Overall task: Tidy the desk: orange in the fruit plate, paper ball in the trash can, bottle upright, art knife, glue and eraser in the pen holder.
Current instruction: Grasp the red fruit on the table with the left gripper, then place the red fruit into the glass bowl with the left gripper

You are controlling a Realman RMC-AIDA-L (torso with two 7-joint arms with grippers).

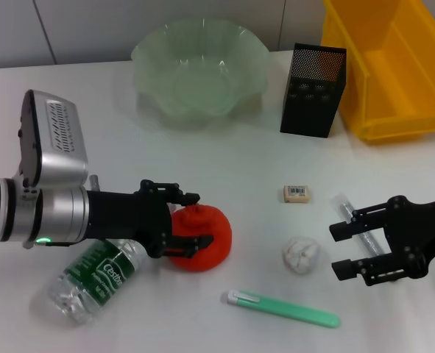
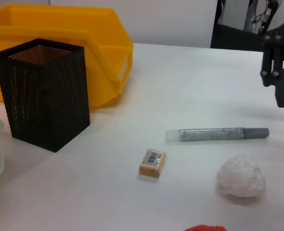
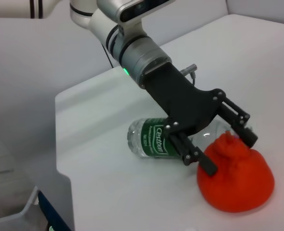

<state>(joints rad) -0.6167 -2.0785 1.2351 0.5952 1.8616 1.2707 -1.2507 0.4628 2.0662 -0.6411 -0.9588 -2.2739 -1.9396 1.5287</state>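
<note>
Two black fingers of the left gripper (image 1: 195, 219) stood spread wide around the red-orange round orange (image 1: 200, 237), which sat on the plain white desk (image 1: 224, 158) at about seven o'clock from the centre. Just beside it, at eight o'clock, the clear plastic bottle (image 1: 92, 279) with its green label lay on its side. The pale green scalloped fruit plate (image 1: 200, 70) stood well apart at twelve o'clock. The right gripper (image 1: 337, 250), jaws parted and holding nothing, hovered at four o'clock near the small white crumpled paper ball (image 1: 300, 254).
</note>
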